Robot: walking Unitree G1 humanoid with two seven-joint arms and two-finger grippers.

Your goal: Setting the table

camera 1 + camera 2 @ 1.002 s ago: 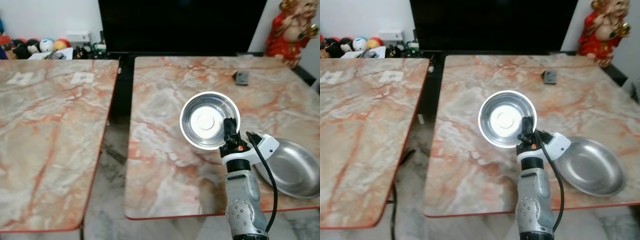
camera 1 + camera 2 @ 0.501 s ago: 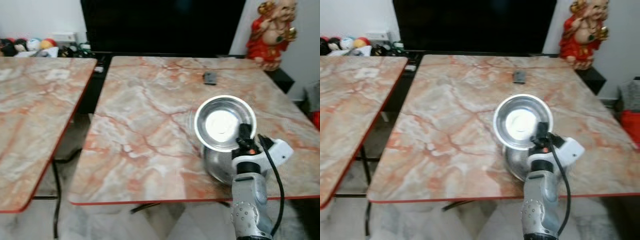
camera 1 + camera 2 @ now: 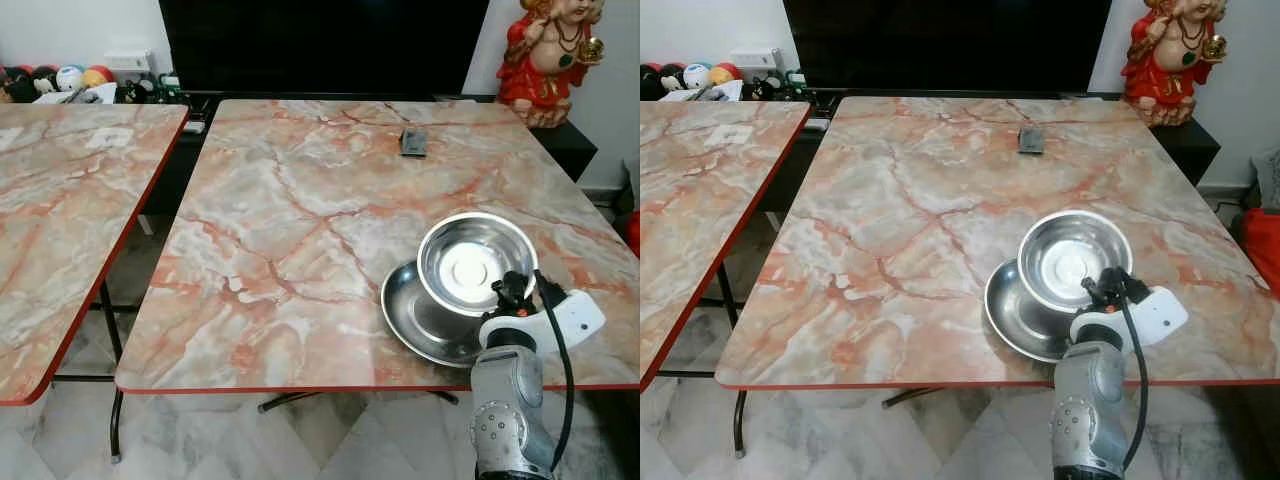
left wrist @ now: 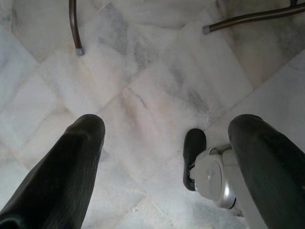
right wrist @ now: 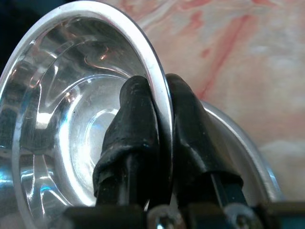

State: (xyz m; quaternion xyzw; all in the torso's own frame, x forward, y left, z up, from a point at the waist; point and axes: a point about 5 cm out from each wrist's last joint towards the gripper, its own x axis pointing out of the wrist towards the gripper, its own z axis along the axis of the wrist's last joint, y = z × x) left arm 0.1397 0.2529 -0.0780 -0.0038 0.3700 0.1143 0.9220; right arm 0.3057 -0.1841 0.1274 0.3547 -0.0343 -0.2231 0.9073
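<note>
- Where the marble table (image 3: 300,230) nears its front right corner, the right gripper (image 3: 513,291) pinches the rim of a steel bowl (image 3: 466,262), one finger inside the wall and one outside, closed tight on the metal.
- Bowl sits above a shallow steel plate (image 3: 415,318) that lies flat on the table, near the front edge; whether bowl and plate touch cannot be told.
- Right wrist view: both black fingers (image 5: 133,129) clamp the bowl's rim (image 5: 157,81), plate edge (image 5: 248,148) showing behind them.
- Small dark flat object (image 3: 414,142) lies toward the table's far side, well apart from the bowl.
- Second marble table (image 3: 70,210) stands to the left, a gap of floor between the two.
- Red and gold figurine (image 3: 548,55) stands beyond the far right corner; dark screen (image 3: 320,45) behind the table; balls and clutter (image 3: 70,80) at far left.
- Left gripper (image 4: 162,157) hangs over the pale marble floor (image 4: 157,90), fingers spread wide apart, holding nothing; the robot's foot (image 4: 209,167) and two metal table legs (image 4: 74,26) lie below it.
</note>
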